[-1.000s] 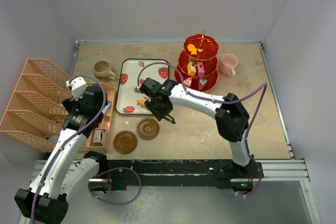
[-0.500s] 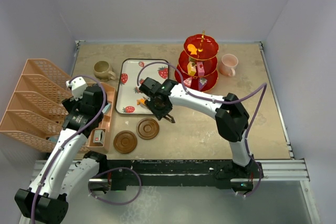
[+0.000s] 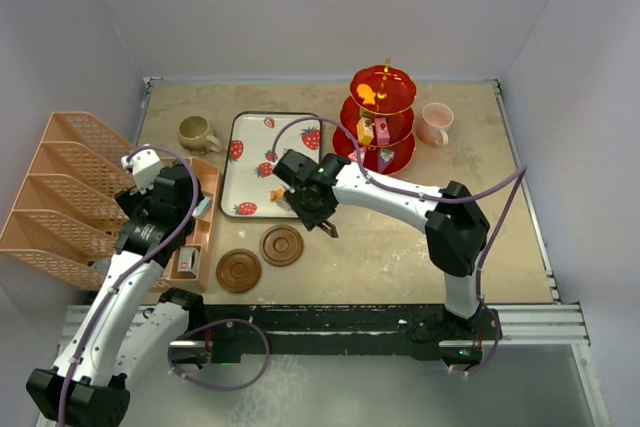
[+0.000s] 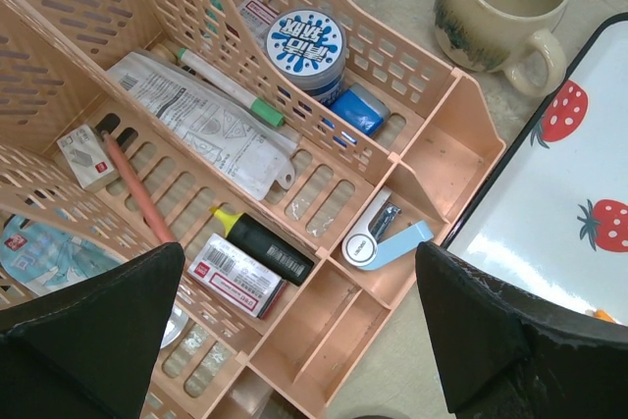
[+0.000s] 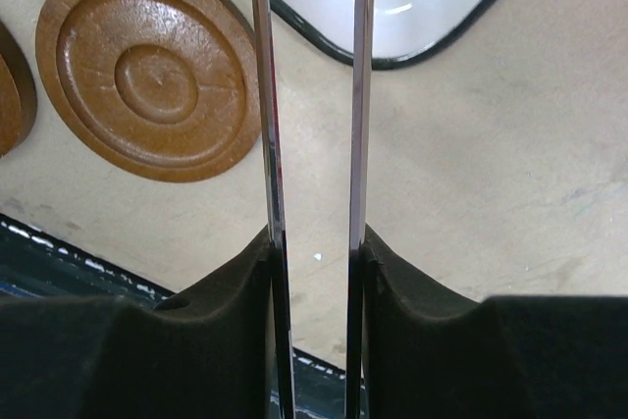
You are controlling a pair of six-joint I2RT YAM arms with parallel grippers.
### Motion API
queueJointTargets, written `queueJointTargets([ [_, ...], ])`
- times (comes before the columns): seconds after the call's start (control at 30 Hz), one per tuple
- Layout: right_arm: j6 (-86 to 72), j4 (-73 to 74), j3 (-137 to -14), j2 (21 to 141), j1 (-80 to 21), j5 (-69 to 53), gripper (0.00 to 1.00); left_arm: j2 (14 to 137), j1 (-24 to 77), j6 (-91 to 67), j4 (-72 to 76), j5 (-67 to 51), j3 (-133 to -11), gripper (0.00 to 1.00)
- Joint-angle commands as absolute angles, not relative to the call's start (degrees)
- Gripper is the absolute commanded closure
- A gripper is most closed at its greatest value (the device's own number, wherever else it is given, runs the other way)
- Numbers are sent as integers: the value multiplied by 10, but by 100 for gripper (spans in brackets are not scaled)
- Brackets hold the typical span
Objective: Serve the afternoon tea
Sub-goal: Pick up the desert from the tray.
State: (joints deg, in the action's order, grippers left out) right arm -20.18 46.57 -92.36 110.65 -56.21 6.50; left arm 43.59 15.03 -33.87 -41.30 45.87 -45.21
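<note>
My right gripper [image 3: 312, 202] [image 5: 314, 242] is shut on the long metal tweezers [image 5: 267, 95], squeezing the two blades; it sits at the near right corner of the strawberry tray [image 3: 250, 162] [image 5: 432, 7]. The tweezer tips are out of the wrist view; from above they end beside a small orange sweet [image 3: 271, 194] on the tray. The red stand [image 3: 380, 122] carries several sweets [image 3: 366, 130]. A pink mug [image 3: 436, 123] stands to its right, the olive mug [image 3: 197, 133] [image 4: 505, 7] left of the tray. Two brown coasters [image 3: 282, 245] [image 3: 239, 270] [image 5: 147, 66] lie in front. My left gripper [image 3: 165, 202] [image 4: 299, 331] hangs open over the organiser.
A peach desk organiser [image 3: 70, 197] [image 4: 324, 311] with pens, a stapler and small boxes fills the left side. Walls close the table at the back and both sides.
The right gripper has squeezed the tweezers narrower and shifted slightly right along the tray's near edge. The orange sweet sits a touch further right. The left arm barely moved.
</note>
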Motion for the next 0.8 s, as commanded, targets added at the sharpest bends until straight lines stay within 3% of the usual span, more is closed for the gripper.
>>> queueJointTargets([
  [0.0, -234, 458, -898, 1056, -563, 71, 66, 428, 150, -346, -404, 473, -470, 1],
  [0.23, -243, 439, -824, 1015, -563, 59, 61, 423, 150, -345, -401, 465, -468, 1],
  [0.5, -235, 441, -856, 1031, -563, 68, 55, 424, 150, -347, -401, 463, -467, 1],
  [0.77, -237, 448, -873, 1016, -563, 74, 68, 427, 150, -346, -400, 462, -467, 1],
])
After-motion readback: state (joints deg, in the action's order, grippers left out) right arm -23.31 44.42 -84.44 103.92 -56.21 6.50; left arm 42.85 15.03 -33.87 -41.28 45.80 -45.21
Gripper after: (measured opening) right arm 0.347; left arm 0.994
